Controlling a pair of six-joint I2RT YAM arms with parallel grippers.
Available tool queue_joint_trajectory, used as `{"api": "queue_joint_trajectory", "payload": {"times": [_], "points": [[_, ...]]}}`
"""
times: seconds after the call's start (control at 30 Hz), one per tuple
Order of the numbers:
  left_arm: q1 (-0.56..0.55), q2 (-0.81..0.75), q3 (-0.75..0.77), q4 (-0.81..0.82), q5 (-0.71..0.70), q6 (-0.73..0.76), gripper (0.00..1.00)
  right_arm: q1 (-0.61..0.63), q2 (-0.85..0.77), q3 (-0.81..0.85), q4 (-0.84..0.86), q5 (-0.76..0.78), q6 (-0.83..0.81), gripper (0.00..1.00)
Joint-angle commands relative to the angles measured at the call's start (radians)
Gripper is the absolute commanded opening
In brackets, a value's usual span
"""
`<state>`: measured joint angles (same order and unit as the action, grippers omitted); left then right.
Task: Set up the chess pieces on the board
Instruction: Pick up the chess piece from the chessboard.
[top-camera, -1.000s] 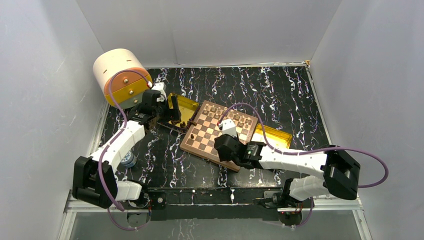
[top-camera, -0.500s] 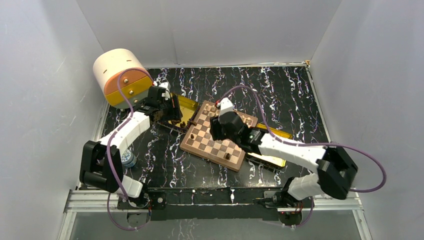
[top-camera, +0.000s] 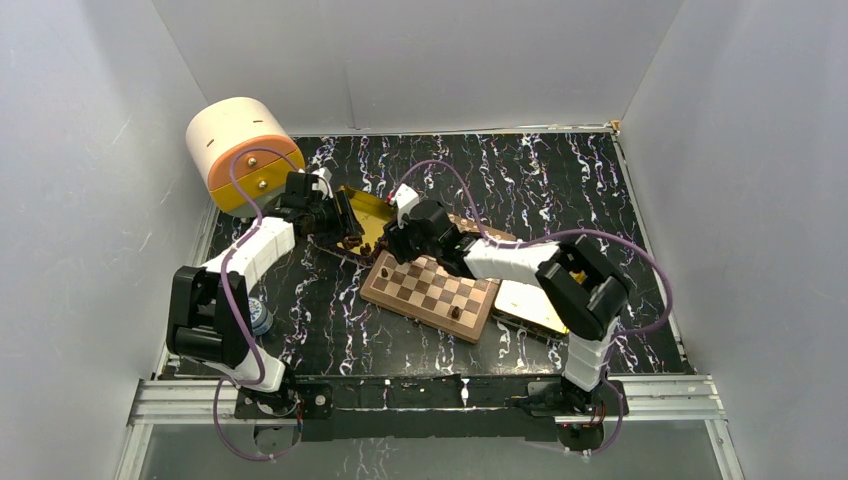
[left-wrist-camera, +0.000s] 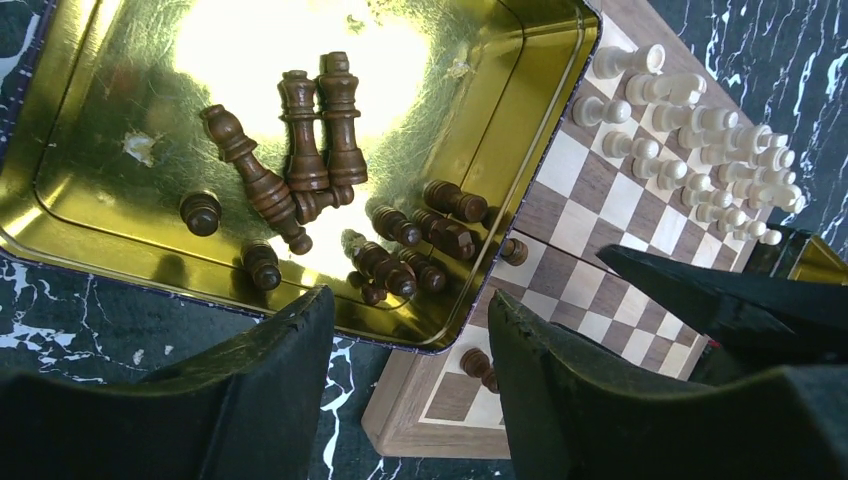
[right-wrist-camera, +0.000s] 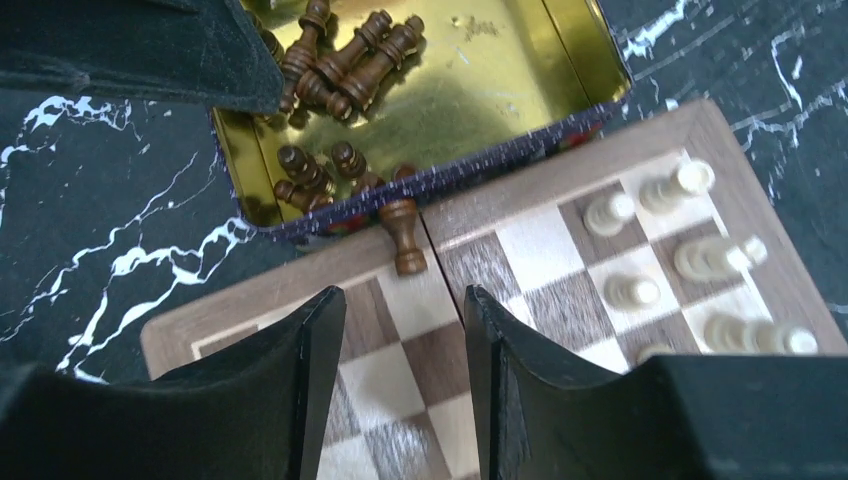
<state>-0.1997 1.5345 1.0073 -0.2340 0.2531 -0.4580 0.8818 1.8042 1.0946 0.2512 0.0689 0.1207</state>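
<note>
From above, the right arm covers the far part of the square wooden checkered board, hiding whatever stands there. The dark brown pieces in the shiny gold rectangular tray on the left are chessmen of different kinds. A second gold tray on the right lies partly under that arm's elbow. A small blue-and-white object, half behind the left arm, cannot be identified.
</note>
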Motion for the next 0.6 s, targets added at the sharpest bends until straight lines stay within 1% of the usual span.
{"api": "queue_joint_trajectory", "payload": {"times": [0.0, 0.1, 0.2, 0.33, 0.43, 0.57], "points": [[0.017, 0.003, -0.004, 0.016, 0.049, -0.006, 0.55, -0.004, 0.073, 0.081, 0.111, -0.048, -0.066, 0.57], [0.019, 0.013, -0.006, 0.012, 0.049, 0.001, 0.54, -0.004, 0.123, 0.115, 0.101, -0.063, -0.095, 0.58], [0.02, 0.021, -0.008, 0.009, 0.05, 0.007, 0.54, -0.007, 0.145, 0.113, 0.12, -0.077, -0.106, 0.58], [0.021, 0.025, -0.014, 0.016, 0.051, 0.011, 0.53, -0.007, 0.17, 0.115, 0.133, -0.094, -0.118, 0.55], [0.02, 0.03, -0.014, 0.017, 0.06, 0.015, 0.51, -0.006, 0.176, 0.109, 0.136, -0.098, -0.119, 0.48], [0.021, 0.032, -0.017, 0.022, 0.063, 0.008, 0.5, -0.006, 0.17, 0.075, 0.168, -0.089, -0.147, 0.35]]}}
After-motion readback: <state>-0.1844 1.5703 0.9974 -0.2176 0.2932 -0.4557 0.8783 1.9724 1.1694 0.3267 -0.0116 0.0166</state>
